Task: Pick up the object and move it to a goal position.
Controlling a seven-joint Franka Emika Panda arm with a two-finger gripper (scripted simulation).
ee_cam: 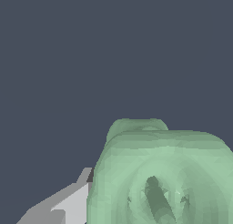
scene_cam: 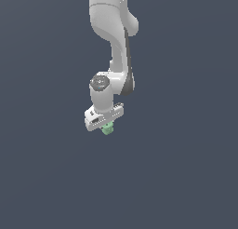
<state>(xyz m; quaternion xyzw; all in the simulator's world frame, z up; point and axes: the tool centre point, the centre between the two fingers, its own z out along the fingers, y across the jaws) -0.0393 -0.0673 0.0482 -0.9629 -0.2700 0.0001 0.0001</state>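
The little green object [scene_cam: 108, 128] sits right under the white gripper [scene_cam: 106, 126]. It is too small and lumpy to tell which way it points. Up close it looks round, with a dark hole [ee_cam: 157, 201] in it. One grey finger [ee_cam: 68, 202] touches its side. The gripper looks closed around it.

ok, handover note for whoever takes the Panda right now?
Gripper: appears shut on the mint-green object; the fingers are mostly hidden in both views.
Object: directly under the white hand, filling much of the wrist view.
Done: the pick looks made, though lift off the dark surface can't be confirmed.
Left: carry it to the goal. No goal marker shows in either view.
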